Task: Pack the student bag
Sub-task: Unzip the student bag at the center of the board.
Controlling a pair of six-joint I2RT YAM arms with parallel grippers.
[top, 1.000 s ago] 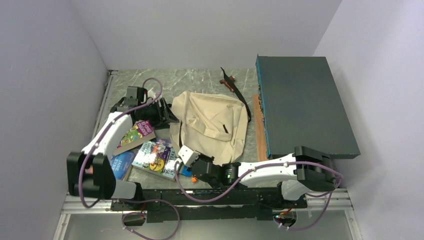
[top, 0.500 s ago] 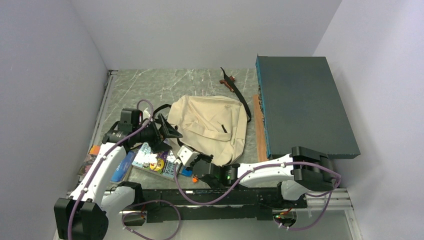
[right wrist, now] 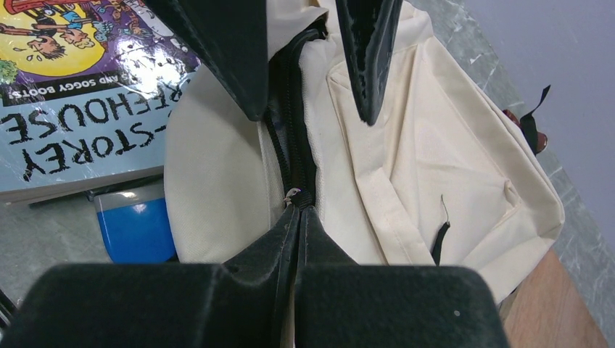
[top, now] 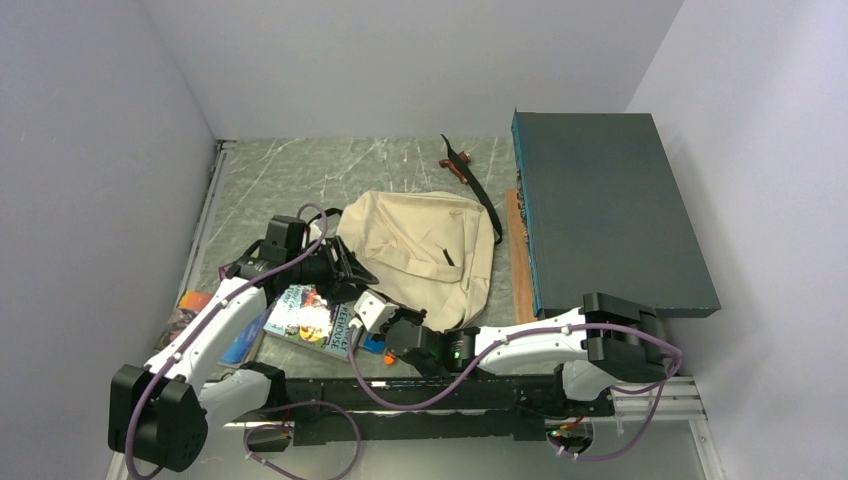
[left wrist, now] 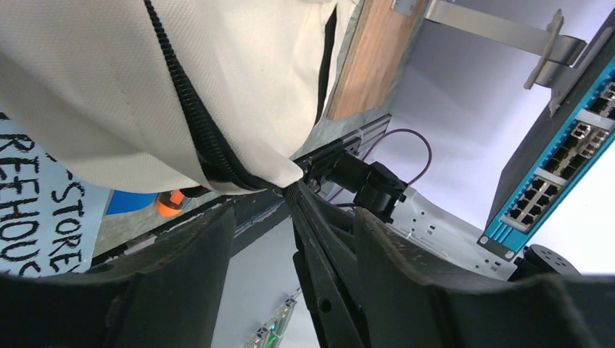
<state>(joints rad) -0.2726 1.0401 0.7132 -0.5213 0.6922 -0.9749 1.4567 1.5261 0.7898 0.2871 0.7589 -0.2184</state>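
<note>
The student bag (top: pixel 425 245), beige canvas with black straps, lies flat mid-table. Its black zip (right wrist: pixel 289 123) runs along the near left edge. My right gripper (right wrist: pixel 299 206) is shut, its tips pinching the end of that zip (left wrist: pixel 290 187) at the bag's near corner (top: pixel 378 308). My left gripper (top: pixel 350 270) is open and points at the same corner. Its two fingers (right wrist: pixel 217 51) stand either side of the zip without touching it, and the right gripper's tips show between them in the left wrist view (left wrist: pixel 294 217).
A "Storey Treehouse" book (top: pixel 310 318) lies left of the bag's corner, with a blue book (top: pixel 245 340) and another book (top: pixel 188 305) further left. A small orange thing (top: pixel 372 345) sits by the right gripper. A big teal box (top: pixel 610 210) and wooden board (top: pixel 518 260) flank the right.
My left arm has swung from the bag's far left side down to its near corner, beside the right gripper. The bag's left edge shifted slightly. The right gripper kept its hold.
</note>
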